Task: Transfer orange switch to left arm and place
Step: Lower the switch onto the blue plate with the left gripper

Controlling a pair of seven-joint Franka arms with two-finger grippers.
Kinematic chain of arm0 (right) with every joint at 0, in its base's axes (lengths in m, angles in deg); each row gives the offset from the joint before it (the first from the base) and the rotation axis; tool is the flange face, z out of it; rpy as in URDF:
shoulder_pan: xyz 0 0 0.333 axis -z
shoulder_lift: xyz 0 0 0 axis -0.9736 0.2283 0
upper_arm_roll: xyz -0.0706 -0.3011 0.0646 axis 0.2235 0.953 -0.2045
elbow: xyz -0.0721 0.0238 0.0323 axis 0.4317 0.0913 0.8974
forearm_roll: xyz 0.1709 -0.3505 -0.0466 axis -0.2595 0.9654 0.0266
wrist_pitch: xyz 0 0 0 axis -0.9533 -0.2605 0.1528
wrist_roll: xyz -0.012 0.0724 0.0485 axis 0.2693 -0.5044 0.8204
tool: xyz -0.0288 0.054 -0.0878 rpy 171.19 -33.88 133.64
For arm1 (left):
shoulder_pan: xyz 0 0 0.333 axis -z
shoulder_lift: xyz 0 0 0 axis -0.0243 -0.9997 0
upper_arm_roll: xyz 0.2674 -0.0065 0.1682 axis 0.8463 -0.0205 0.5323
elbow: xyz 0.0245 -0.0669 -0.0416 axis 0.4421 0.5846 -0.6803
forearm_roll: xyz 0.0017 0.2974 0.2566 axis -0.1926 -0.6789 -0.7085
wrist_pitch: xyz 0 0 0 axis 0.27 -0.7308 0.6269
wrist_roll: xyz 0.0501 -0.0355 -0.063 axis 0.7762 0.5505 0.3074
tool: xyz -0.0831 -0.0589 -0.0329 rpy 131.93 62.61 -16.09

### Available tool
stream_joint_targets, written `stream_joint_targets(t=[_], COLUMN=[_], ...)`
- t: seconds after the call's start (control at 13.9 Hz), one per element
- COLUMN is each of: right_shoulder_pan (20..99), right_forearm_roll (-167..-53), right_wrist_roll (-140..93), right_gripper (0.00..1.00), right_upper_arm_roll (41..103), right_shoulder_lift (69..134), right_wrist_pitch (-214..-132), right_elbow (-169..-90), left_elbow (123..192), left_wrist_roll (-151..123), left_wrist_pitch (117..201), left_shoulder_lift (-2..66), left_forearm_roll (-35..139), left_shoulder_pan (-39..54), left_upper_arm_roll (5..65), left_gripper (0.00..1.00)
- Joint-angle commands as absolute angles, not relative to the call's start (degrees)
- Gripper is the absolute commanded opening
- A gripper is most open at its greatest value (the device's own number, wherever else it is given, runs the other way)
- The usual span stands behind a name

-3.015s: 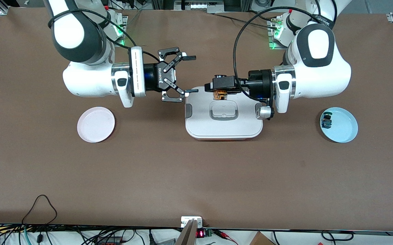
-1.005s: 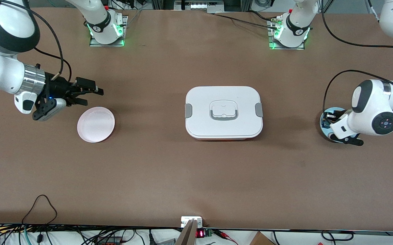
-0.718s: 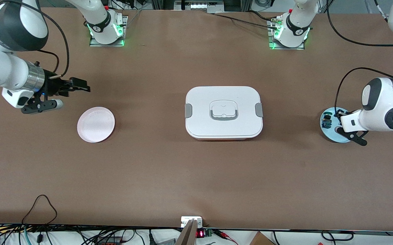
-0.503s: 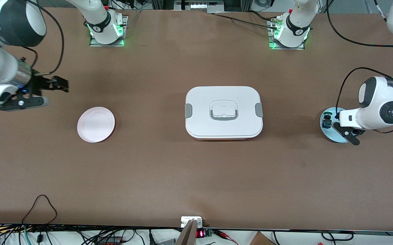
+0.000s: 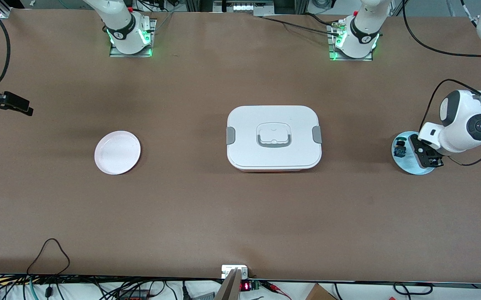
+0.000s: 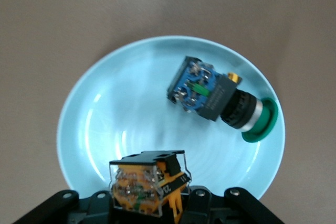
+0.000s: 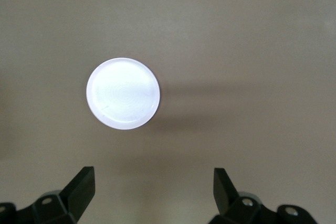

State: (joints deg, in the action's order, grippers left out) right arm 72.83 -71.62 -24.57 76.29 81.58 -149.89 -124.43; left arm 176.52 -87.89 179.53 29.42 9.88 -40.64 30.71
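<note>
The orange switch (image 6: pixel 148 183) sits between the left gripper (image 5: pixel 426 156) jaws over the light blue plate (image 6: pixel 105 129); whether they grip it I cannot tell. A blue-and-green switch (image 6: pixel 220 98) lies in that plate. The right gripper (image 7: pixel 155 190), jaws spread wide and empty, hangs above the tabletop (image 5: pixel 182 200) near the pink plate (image 5: pixel 117 152), well apart from the box (image 5: pixel 274 137).

White arms (image 5: pixel 453 137), grey joints, black cables
</note>
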Motion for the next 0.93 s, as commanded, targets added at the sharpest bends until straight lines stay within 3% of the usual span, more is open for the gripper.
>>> stream_joint_targets(t=[0.0,0.07,0.29,0.5,0.72,0.86], right_shoulder_pan=[71.79,71.79,71.97,72.05,71.97,71.88], right_forearm_roll=[-70.81,-70.89,-71.42,-71.77,-71.25,-71.15], right_wrist_roll=[-26.69,-26.69,-26.86,-26.25,-26.25,-25.98], right_gripper=[1.0,1.0,1.0,1.0,1.0,1.0], right_upper_arm_roll=[75.33,75.33,75.51,75.59,75.68,75.51], right_shoulder_lift=[81.98,81.81,78.65,78.99,79.08,78.99], right_wrist_pitch=[-147.57,-148.62,-156.17,-154.88,-151.36,-150.74], right_elbow=[-123.52,-124.57,-131.25,-127.58,-124.85,-124.41], left_elbow=[176.91,176.91,176.47,175.07,170.69,163.41], left_wrist_roll=[-89.21,-90.52,-96.5,-96.42,-95.02,-93.97], left_wrist_pitch=[181.49,182.71,183.87,182.73,171.87,159.58], left_shoulder_lift=[28.05,27.78,27.34,28.39,30.5,30.42], left_forearm_roll=[8.38,8.21,8.29,8.38,12.31,20.3], left_shoulder_pan=[-42.69,-43.74,-44.11,-43.93,-44.28,-43.32], left_upper_arm_roll=[29.66,29.66,29.48,28.26,23.69,23.16], left_gripper=[0.62,1.0,1.0,1.0,1.0,1.0])
